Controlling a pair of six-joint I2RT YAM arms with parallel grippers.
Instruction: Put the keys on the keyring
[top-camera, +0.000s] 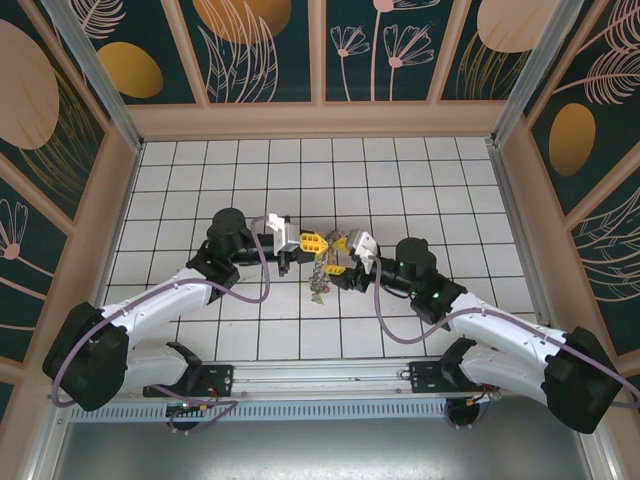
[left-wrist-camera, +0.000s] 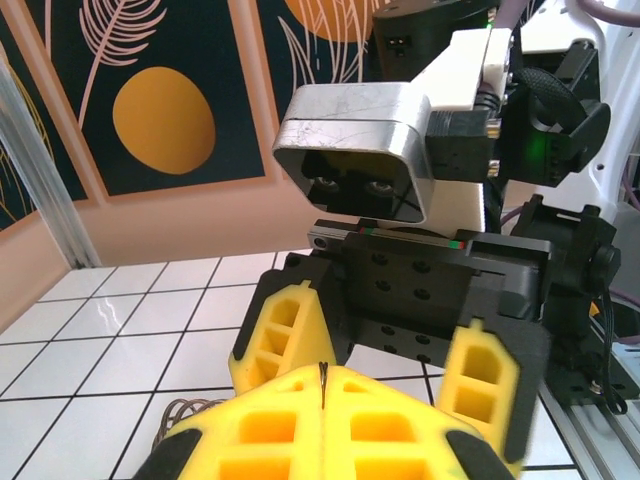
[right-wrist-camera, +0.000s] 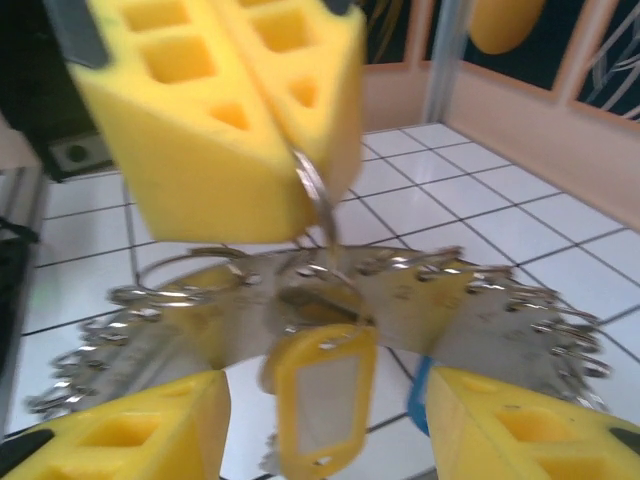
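Both arms angled inward, left hand (top-camera: 311, 242) fingers together, right hand (top-camera: 339, 244) fingers apart.

Bright, even light from above, faint soft shadows on the table (top-camera: 400, 180), small glare patch on tiles at left of left wrist view, right wrist view blurred throughout, worst in upper part.

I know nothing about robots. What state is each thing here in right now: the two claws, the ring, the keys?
left gripper: shut, pinching the ring.
right gripper: open, holding nothing.
ring: held at its top, hanging down.
keys: hanging in a fanned bunch under the ring.
tag: yellow, dangling between the right gripper's fingers.
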